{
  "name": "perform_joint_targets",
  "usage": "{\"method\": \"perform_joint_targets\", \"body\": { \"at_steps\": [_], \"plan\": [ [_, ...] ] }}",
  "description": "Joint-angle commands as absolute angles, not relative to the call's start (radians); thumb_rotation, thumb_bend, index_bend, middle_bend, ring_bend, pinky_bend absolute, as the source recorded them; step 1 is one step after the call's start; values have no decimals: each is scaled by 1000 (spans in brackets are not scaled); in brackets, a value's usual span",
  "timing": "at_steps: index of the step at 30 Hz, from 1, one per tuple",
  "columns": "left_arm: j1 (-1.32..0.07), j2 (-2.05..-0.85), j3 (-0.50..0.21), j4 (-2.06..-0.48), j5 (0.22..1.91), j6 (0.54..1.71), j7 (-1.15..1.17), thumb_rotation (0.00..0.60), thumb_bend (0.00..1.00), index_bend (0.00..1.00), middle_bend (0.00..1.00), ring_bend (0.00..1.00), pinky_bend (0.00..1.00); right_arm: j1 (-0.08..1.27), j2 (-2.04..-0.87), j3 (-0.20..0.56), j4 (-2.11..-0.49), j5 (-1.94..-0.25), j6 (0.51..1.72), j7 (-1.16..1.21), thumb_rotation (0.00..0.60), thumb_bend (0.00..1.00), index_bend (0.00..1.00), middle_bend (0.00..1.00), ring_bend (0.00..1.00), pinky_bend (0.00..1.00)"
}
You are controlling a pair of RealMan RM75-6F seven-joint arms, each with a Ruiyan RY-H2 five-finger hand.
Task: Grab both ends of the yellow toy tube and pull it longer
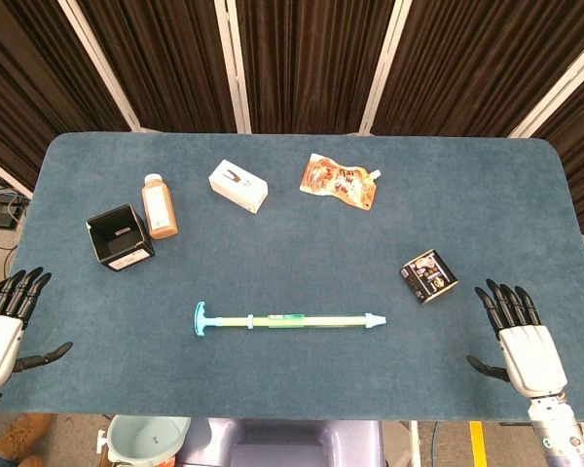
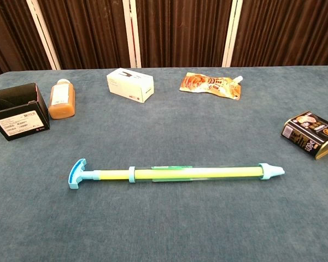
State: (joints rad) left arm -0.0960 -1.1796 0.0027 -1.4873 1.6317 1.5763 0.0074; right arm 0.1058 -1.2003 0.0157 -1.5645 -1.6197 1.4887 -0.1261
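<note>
Mid-bench [image 1: 292, 243], yellow tube [image 1: 290, 320] lying flat and untouched, left hand [image 1: 8, 331] well left of it, right hand [image 1: 518, 336] well right, both with fingers [image 1: 503, 304] spread wide, holding nothing

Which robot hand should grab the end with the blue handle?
The left hand. The yellow toy tube lies crosswise, its T-shaped handle pointing toward that side; the right hand is nearer the pointed tip.
</note>
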Motion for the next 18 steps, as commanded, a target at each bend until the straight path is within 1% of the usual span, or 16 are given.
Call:
{"method": "perform_joint_targets", "body": {
  "at_steps": [1,12,14,16,17,18],
  "plan": [
    [-94,-1179,2,-1488,1635,1582,4,600,72,43,39,32,113,106,-1201,15,-1566,-1621,1490,-127,600,0,0,0,0,0],
    [-97,-1182,5,-1484,1652,1587,1,600,73,43,40,32,113,112,-1210,3,-1564,-1627,1468,-145,600,0,7,0,0,0],
    [-97,-1185,5,-1476,1660,1593,-1,600,73,43,40,32,113,114,-1217,-3,-1564,-1639,1466,-147,600,0,80,0,0,0],
    [-97,-1186,6,-1473,1663,1594,-8,600,73,43,40,32,113,116,-1228,-10,-1562,-1660,1470,-147,600,22,255,0,0,0],
    [-98,-1187,6,-1470,1664,1594,-11,600,73,43,40,32,113,117,-1237,-14,-1559,-1674,1476,-145,600,39,312,0,0,0],
    [-99,-1188,6,-1466,1666,1594,-16,600,74,43,40,32,113,116,-1253,-18,-1550,-1692,1487,-147,600,74,392,0,0,0]
  ]
}}
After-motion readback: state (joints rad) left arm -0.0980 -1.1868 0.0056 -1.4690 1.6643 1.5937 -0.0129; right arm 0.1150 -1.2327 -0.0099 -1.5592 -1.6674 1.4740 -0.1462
